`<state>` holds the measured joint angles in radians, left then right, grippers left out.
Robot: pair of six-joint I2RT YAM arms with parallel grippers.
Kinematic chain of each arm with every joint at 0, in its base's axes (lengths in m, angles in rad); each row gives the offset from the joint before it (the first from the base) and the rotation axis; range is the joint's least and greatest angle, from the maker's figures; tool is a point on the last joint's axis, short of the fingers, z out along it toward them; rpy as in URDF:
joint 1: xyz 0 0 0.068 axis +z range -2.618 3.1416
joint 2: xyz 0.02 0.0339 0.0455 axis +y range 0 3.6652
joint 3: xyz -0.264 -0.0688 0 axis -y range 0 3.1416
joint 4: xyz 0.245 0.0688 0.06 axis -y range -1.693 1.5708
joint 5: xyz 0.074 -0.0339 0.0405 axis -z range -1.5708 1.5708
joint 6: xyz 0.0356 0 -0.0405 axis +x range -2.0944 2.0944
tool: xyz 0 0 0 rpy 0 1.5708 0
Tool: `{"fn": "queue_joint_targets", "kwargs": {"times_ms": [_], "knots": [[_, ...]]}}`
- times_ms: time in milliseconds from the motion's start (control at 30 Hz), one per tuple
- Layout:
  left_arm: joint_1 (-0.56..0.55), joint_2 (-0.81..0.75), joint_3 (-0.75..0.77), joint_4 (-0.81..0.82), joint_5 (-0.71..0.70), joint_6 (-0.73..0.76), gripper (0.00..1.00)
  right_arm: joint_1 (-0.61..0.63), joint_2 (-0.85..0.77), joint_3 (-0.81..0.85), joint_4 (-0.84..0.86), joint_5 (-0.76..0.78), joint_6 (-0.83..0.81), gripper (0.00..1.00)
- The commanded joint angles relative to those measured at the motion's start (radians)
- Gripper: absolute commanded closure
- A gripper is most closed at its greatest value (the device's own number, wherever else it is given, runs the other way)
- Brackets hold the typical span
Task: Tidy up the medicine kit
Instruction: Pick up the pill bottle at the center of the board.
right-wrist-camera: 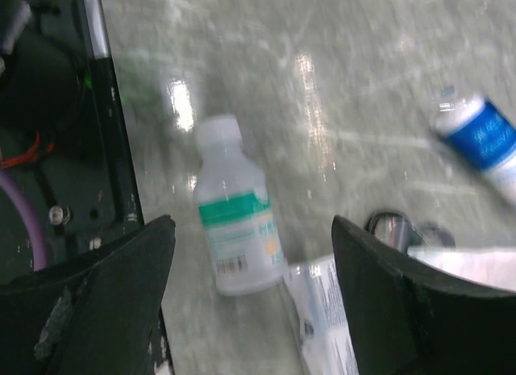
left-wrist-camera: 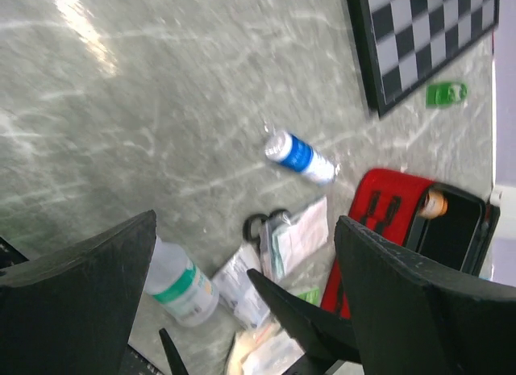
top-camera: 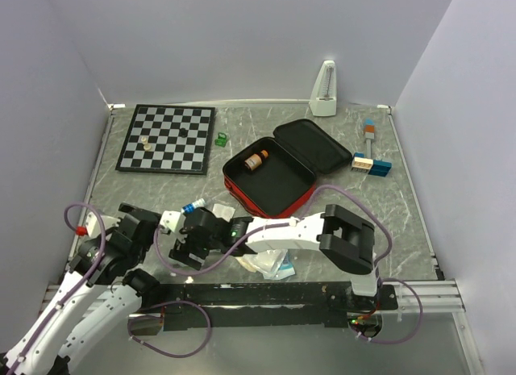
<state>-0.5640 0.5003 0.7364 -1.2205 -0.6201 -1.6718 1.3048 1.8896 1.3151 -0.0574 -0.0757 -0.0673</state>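
Table [top-camera: 379, 222]: chessboard [top-camera: 167, 139] back left, medicine kit [top-camera: 258, 204] mid-table just right of it. The kit is unzipped and lying open, black lining up. One small brown bottle [top-camera: 256, 160] lies in the kit's left half, near the hinge. The right gripper [right-wrist-camera: 254, 230] is reached across to the near left with its jaws spread wide, gripping nothing, over a white green-label bottle [right-wrist-camera: 234, 222] lying on the table. The left gripper [left-wrist-camera: 246, 222] is beside it, also spread and empty. A blue-label bottle [left-wrist-camera: 301, 156] and paper packets [left-wrist-camera: 298, 234] are loose on the table, outside the kit.

grey marble table [top-camera: 403, 222] — chessboard [top-camera: 167, 139], medicine kit [top-camera: 282, 179]
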Motion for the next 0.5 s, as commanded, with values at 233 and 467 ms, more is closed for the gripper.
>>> {"fn": "queue_joint_targets", "kwargs": {"times_ms": [233, 467], "knots": [[-0.002, -0.037, -0.009, -0.033, -0.03, -0.045, 0.04, 0.007, 0.095, 0.059, -0.012, -0.059, 0.001, 0.19], [-0.002, -0.043, -0.019, -0.014, -0.03, -0.039, 0.04, 0.007, 0.1, 0.009, -0.005, -0.05, 0.032, 0.2]]}}
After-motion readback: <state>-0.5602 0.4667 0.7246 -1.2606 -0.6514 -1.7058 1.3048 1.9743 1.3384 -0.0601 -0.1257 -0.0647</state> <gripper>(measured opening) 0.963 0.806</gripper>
